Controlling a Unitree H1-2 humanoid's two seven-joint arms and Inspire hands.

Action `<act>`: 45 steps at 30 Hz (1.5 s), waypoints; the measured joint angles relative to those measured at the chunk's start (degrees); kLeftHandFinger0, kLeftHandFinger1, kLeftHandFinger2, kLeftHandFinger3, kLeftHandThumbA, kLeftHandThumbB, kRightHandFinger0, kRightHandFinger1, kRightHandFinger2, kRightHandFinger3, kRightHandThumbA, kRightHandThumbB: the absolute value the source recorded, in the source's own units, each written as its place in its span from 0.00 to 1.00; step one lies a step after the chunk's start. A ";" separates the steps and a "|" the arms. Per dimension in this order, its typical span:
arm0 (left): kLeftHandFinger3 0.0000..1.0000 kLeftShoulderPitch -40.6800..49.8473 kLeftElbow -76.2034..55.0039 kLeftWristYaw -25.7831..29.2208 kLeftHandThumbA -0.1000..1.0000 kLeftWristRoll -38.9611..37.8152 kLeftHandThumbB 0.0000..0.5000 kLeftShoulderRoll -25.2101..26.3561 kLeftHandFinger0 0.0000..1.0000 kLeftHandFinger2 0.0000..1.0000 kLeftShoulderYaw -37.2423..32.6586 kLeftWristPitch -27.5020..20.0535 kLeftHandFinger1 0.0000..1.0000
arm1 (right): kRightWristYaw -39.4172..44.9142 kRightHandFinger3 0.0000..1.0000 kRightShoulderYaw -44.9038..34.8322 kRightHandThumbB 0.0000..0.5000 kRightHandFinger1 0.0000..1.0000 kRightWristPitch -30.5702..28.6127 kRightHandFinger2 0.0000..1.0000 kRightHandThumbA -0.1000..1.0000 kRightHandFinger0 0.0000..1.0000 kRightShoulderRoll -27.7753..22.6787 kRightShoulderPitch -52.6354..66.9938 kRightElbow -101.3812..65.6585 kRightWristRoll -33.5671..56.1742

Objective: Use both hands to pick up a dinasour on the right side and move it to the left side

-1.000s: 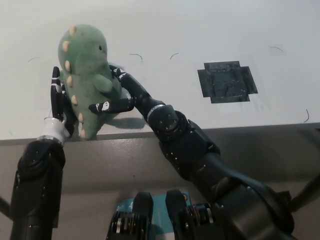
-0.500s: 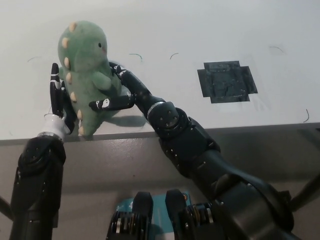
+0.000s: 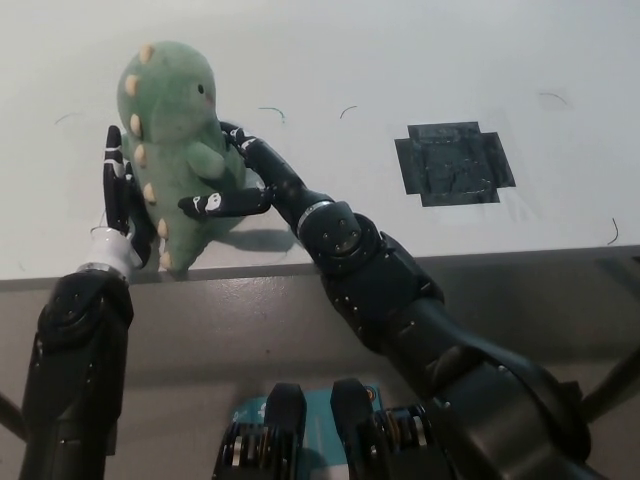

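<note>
We find the left hand (image 3: 122,205) at the near-left part of the white tabletop (image 3: 330,60), close to its front edge, fingers extended upward and flat against the spined back of the green plush dinosaur with tan spikes (image 3: 175,130). The dinosaur stands upright between our two hands, its long axis vertical, its head toward the far edge and its tail tip near the front edge. On its other side the black right hand (image 3: 238,185) presses in, one finger laid across the belly and others reaching behind the flank. Both hands are equally near, each in contact, clamping the toy from opposite sides. We judge that setting it down depends on both palms parting sideways. A dark taped square (image 3: 453,163) lies well apart toward the right.
</note>
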 measured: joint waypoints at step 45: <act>1.00 8.22 -18.84 -9.48 1.00 -0.79 0.92 10.08 1.00 1.00 -1.90 1.21 1.00 | 11.76 1.00 -6.21 0.25 1.00 5.26 1.00 1.00 1.00 -12.61 14.33 -36.04 4.72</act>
